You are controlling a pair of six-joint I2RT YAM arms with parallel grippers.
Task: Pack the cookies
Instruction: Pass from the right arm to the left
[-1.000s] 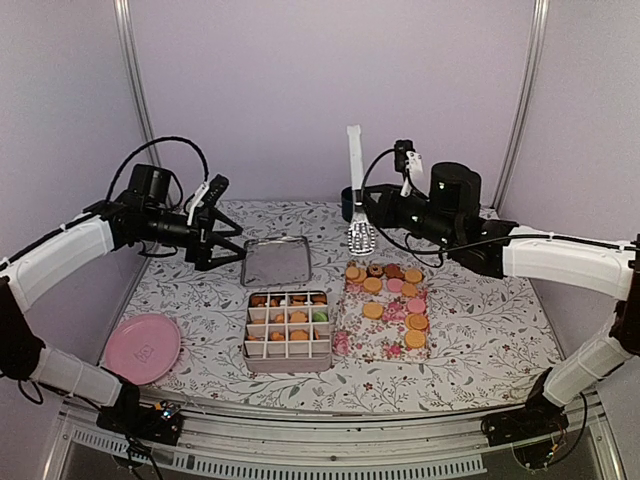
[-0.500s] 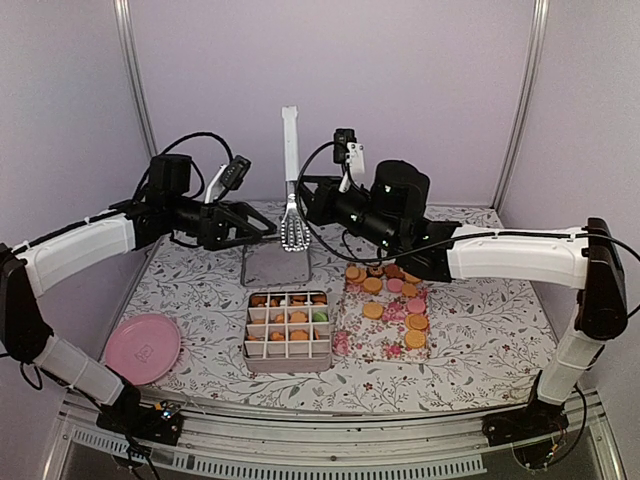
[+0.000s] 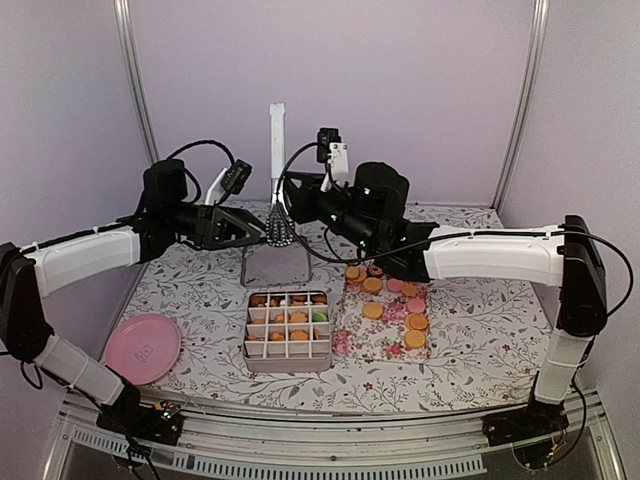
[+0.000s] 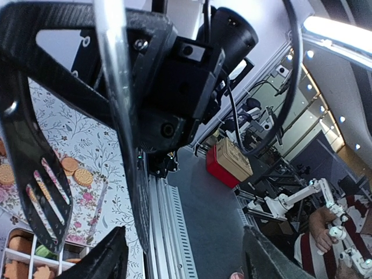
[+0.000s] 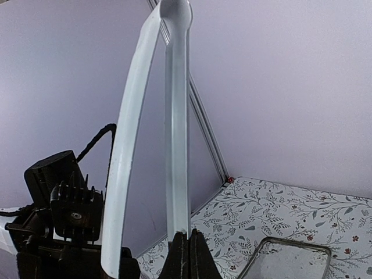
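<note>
Counted roughly twelve cookies (image 3: 373, 311) unpacked, 3 o'clock of mostly filled box (image 3: 288, 330). Noted right gripper (image 5: 183, 250) clamping tongs (image 5: 176, 145), left gripper (image 3: 260, 233) spread.

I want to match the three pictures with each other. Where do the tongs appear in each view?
Top external: tongs upright at centre back, white handle up, black head down.
Left wrist: tongs at the left edge, the black slotted head close to the camera.
Right wrist: tongs rise from bottom centre to the top as two white arms.
Shared landmark: floral cloth.
</note>
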